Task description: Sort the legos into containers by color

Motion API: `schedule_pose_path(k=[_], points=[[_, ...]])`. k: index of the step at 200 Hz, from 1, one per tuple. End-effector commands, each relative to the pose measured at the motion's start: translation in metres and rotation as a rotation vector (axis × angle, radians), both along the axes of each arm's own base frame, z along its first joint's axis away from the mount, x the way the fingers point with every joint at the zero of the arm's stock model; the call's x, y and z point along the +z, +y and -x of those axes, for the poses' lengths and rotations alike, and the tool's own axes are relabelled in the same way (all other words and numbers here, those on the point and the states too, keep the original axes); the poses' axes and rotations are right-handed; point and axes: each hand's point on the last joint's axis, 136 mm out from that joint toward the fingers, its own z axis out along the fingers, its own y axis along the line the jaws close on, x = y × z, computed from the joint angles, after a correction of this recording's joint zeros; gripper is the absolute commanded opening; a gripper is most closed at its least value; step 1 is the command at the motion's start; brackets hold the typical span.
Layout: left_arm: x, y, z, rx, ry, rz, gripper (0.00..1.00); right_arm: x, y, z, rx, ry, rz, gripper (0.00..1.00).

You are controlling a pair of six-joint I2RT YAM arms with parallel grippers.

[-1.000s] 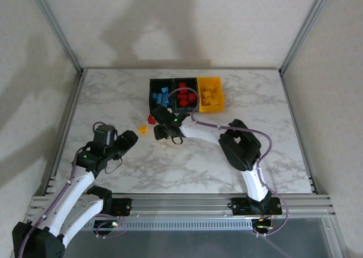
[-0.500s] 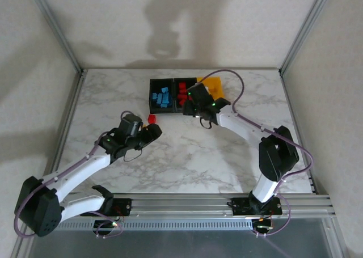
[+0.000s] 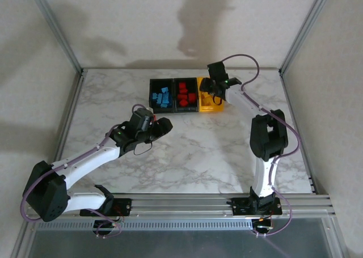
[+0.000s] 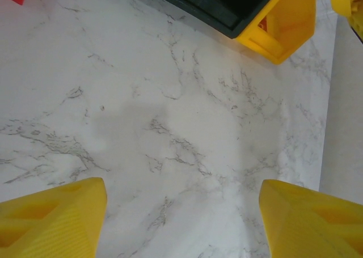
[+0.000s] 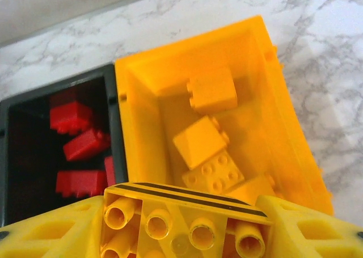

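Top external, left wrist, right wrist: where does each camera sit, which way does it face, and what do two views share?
Top external: high behind both arms, looking down on the marble table; both show.
Left wrist: on the left gripper, facing down at the table; open jaws at bottom corners.
Right wrist: on the right gripper over the yellow bin, facing into it; jaws grip a yellow lego.
Shared: both wrist views show the yellow bin and the adjoining black bin.

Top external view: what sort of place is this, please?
Probably a robotics lab bench: a marble-patterned table inside an aluminium frame, with left arm and right arm bolted at its near edge.
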Motion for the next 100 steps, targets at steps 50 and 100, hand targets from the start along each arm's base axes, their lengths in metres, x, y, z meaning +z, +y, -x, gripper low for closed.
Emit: schedule_pose_path(k=[50,100], points=[[0.004,0.004,-0.004,0.024,-0.015,-0.035,0.71,-0.023,0.007,-0.046,-0.033,0.041,-0.078,0.61],[-0.001,0.005,-0.005,0.024,-0.006,-0.045,0.71,-0.039,0.013,-0.055,-0.053,0.060,-0.127,0.63]])
